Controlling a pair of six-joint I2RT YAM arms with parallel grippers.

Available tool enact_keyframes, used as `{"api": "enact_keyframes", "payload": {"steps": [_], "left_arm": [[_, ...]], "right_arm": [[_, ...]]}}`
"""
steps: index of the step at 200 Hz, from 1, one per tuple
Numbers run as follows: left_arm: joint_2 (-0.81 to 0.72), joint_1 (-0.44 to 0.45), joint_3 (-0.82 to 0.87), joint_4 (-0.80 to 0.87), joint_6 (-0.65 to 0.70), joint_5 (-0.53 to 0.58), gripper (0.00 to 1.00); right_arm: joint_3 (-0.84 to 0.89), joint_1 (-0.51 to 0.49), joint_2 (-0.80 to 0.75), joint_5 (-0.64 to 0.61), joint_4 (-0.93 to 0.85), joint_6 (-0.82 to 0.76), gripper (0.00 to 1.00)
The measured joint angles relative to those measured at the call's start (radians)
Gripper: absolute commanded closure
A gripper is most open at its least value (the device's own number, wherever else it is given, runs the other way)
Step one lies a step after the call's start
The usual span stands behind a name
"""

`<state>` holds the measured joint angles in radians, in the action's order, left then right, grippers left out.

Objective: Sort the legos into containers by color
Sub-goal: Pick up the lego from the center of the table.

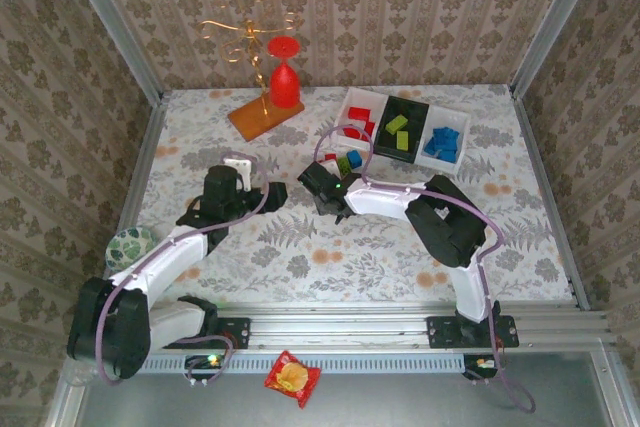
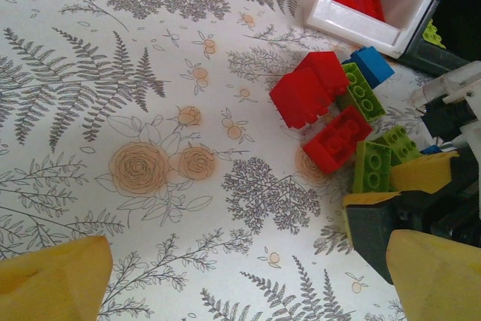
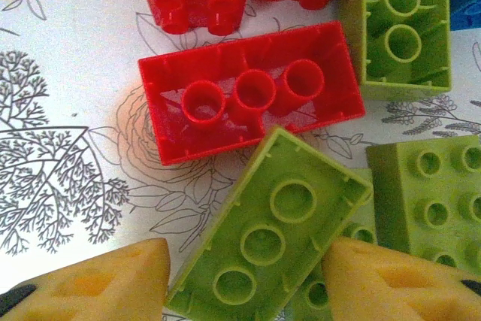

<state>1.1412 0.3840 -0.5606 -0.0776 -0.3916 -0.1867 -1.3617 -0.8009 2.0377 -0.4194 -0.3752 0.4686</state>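
Note:
A loose pile of legos (image 1: 345,162) in red, lime green and blue lies in front of the containers. The white tray (image 1: 350,105) holds red bricks, the black tray (image 1: 420,107) green ones, and the other white tray (image 1: 463,132) blue ones. My right gripper (image 3: 244,268) is down in the pile, closing on an upside-down lime green lego (image 3: 270,238) that lies at an angle. An upside-down red lego (image 3: 248,99) lies just beyond it. My left gripper (image 2: 248,276) hangs open over bare cloth, left of the pile's red lego (image 2: 308,88) and green lego (image 2: 372,167).
A wooden board (image 1: 262,117) with a gold wire stand and a red wine glass (image 1: 284,77) stands at the back left. A patterned round object (image 1: 130,245) sits by the left wall. Papered walls close in the table on three sides.

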Motion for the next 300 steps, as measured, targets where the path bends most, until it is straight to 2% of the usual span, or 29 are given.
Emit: {"api": "enact_keyframes", "payload": {"steps": [45, 109, 169, 213, 249, 300], "left_arm": [[0.003, 0.000, 0.000, 0.001, 0.000, 0.000, 0.05], [0.005, 0.000, 0.000, 0.000, 0.000, -0.004, 0.05], [0.010, 0.000, 0.000, -0.005, 0.000, -0.015, 0.05], [0.010, 0.000, 0.000, -0.005, 0.000, -0.015, 0.05], [0.010, 0.000, 0.000, -0.005, 0.000, -0.015, 0.05], [0.010, 0.000, 0.000, -0.006, 0.000, -0.017, 0.05]], "right_arm": [[0.015, 0.016, -0.003, 0.000, 0.014, 0.017, 0.53], [0.118, 0.038, -0.083, 0.053, 0.055, 0.084, 0.56], [0.110, 0.070, -0.076, 0.065, 0.073, 0.088, 0.55], [0.064, 0.070, -0.043, 0.060, 0.061, 0.067, 0.61], [0.065, 0.064, -0.047, 0.058, 0.053, 0.051, 0.63], [0.156, 0.067, -0.192, 0.087, 0.052, 0.051, 0.63]]}}
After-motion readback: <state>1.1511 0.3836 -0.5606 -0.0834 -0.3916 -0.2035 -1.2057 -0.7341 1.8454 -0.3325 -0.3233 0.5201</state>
